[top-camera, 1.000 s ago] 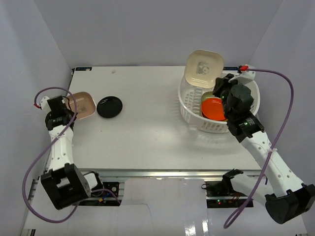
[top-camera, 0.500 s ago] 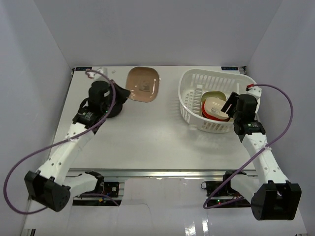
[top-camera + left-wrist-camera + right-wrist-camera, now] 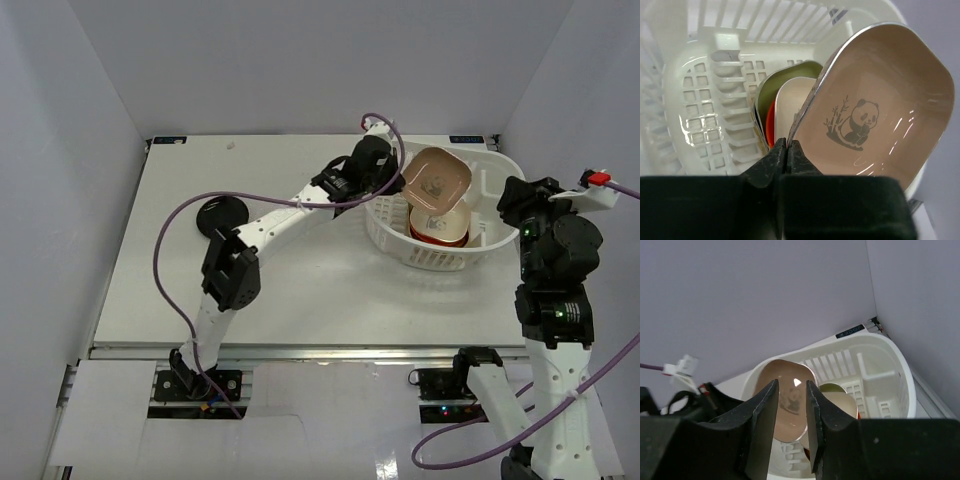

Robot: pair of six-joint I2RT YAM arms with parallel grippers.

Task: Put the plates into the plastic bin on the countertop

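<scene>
Top camera overhead; 2 wrist cameras close; all share plastic bin [image 3: 430, 258]

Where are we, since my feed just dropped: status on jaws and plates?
Left jaws shut on panda plate, tilted over bin. Right jaws open, empty, off to bin's side. Other plates stand in bin beneath it. Black plate waits on countertop.
</scene>
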